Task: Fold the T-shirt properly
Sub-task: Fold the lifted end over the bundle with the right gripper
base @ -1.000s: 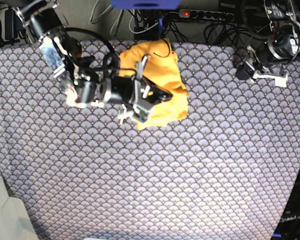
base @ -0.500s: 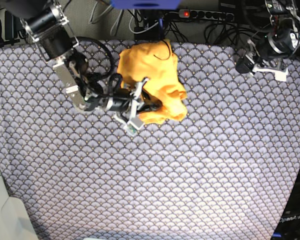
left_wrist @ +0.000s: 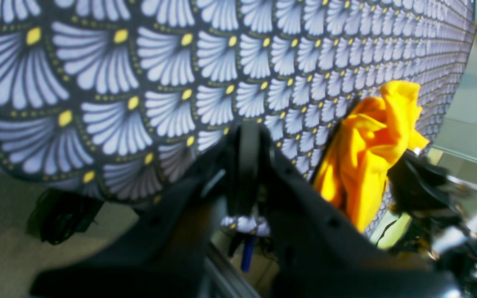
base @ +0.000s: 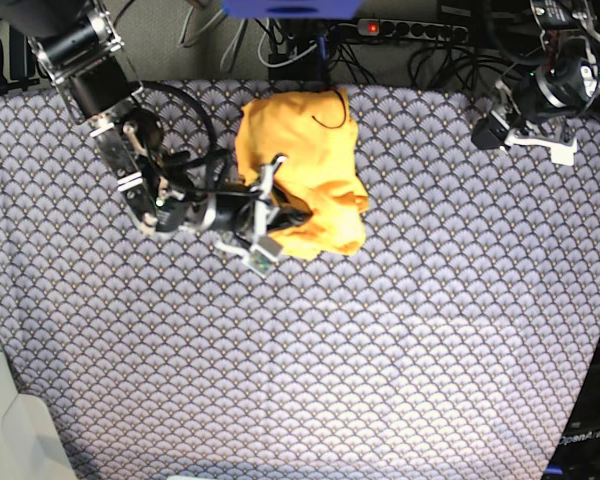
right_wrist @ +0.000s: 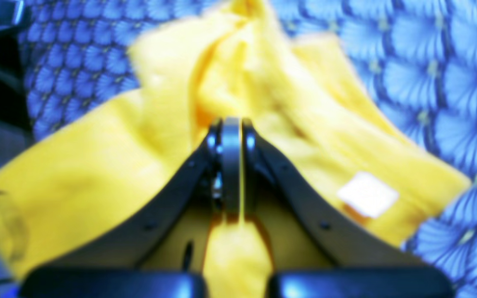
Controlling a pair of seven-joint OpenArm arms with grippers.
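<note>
The yellow-orange T-shirt (base: 305,160) lies crumpled in a heap at the back middle of the table. My right gripper (base: 280,213) is at its front left edge, and the right wrist view shows it shut on a fold of the T-shirt (right_wrist: 263,95). The small white tag (right_wrist: 367,194) faces up to the right of the fingers. My left gripper (base: 488,130) hangs at the table's back right corner, far from the shirt. In the left wrist view it (left_wrist: 249,136) is shut and empty, with the T-shirt (left_wrist: 371,153) in the distance.
The blue-grey scallop-patterned cloth (base: 380,340) covers the whole table. Cables and a power strip (base: 410,30) lie behind the back edge. The right arm's body (base: 130,150) stretches over the back left of the table.
My right gripper has stayed shut at the shirt's front left edge and drawn slightly left; the shirt's lower part has bunched up. The left arm has barely moved.
</note>
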